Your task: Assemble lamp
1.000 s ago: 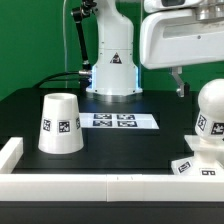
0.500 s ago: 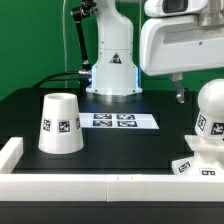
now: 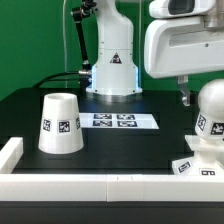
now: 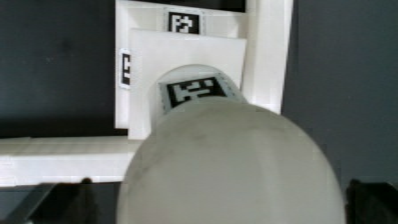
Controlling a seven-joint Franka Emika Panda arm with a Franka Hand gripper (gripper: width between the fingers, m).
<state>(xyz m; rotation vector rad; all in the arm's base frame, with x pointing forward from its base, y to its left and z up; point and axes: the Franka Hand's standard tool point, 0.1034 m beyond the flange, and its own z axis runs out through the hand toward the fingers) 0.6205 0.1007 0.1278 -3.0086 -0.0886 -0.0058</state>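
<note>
The ball-shaped bulb [image 3: 211, 110] stands on the flat square base [image 3: 197, 165] at the exterior view's right, by the white wall. The cone shade [image 3: 60, 123] stands wide end down at the exterior view's left. My gripper [image 3: 200, 95] hangs just above and beside the bulb's top; only one finger [image 3: 183, 93] shows clearly. In the wrist view the bulb [image 4: 222, 150] fills the middle, with the base [image 4: 178, 60] beyond it. My gripper [image 4: 214, 208] is open, with its dark fingers far apart on either side of the bulb and no contact visible.
The marker board [image 3: 120, 121] lies in the middle of the black table. A white wall [image 3: 60, 185] runs along the near edge and also shows in the wrist view [image 4: 270, 50]. The arm's pedestal [image 3: 113, 70] stands behind.
My gripper has moved toward the exterior view's right, closer over the bulb. The lamp parts have not moved.
</note>
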